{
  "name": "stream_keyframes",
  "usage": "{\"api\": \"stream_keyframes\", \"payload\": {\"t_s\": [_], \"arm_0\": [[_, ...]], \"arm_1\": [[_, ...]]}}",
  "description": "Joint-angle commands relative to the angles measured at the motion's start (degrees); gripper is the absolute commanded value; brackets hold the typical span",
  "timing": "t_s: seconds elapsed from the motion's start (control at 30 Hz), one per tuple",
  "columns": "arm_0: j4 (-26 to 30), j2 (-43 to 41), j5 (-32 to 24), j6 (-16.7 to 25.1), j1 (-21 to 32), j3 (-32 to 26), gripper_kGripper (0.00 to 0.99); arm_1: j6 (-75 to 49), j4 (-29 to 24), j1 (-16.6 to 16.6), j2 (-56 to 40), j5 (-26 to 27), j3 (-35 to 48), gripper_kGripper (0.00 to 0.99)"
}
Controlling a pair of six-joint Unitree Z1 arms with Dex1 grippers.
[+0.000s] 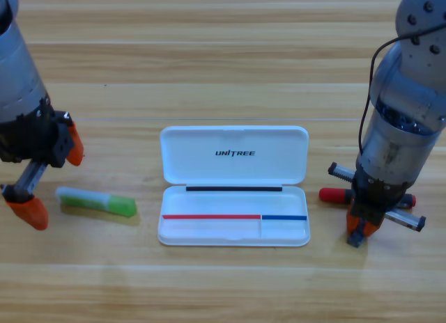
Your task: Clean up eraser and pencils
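Orange jaws of the right gripper (364, 224) are closed on a small dark eraser in front of the red-and-black pencil (333, 195), low on the right of the frame. They are shut or nearly shut. If they bump it, the pencil could roll or spin away. At the left edge, the left gripper (50, 180) has its jaws spread wide, just beside the mint-and-green pencil (96, 201). It might bump it. The white case (234, 171) lies open in the middle. One eraser shows.
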Motion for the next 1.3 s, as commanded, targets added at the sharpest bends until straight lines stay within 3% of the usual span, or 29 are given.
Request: {"api": "stream_keyframes", "payload": {"t_s": [0.03, 0.13, 0.23, 0.33, 0.4, 0.47, 0.77, 1.0, 1.3], "arm_0": [[-1.6, 3.0, 0.5, 0.5, 1.4, 1.2, 0.983], [-3.1, 4.5, 0.4, 0.5, 1.5, 1.5, 0.98], [-5.1, 6.0, 0.3, 0.4, 1.5, 1.7, 0.977], [-7.4, 7.5, 0.3, 0.2, 1.4, 2.1, 0.977], [-9.0, 8.5, 0.3, 0.1, 1.6, 2.7, 0.977], [-11.2, 9.2, 0.4, -0.1, 1.9, 3.4, 0.976], [-17.1, 11.9, 0.8, -0.2, 4.3, 5.6, 0.976], [-19.9, 12.1, 1.1, -0.1, 6.0, 7.6, 0.962], [-22.9, 12.7, 1.1, 0.2, 6.1, 10.6, 0.917]], "arm_1": [[-4.4, 0.3, -1.1, 0.8, 5.0, 1.4, 0.0], [-12.6, 4.0, -0.8, -1.6, 6.7, -2.3, 0.0], [-27.3, 11.2, 0.3, -3.3, 5.8, -9.7, 0.0], [-62.1, 16.9, 1.9, -3.5, 9.3, -17.7, 0.0], [-70.4, 23.7, 3.3, -2.6, 6.0, -23.5, 0.0], [-75.0, 27.1, 4.4, -1.5, 2.1, -26.5, 0.0], [-98.9, 27.9, 6.2, 4.1, -4.0, -29.8, 0.0], [-105.9, 27.8, 8.0, 5.4, 2.7, -30.1, 0.0], [-111.4, 27.4, 8.5, 7.8, 4.3, -30.1, 0.0]]}}
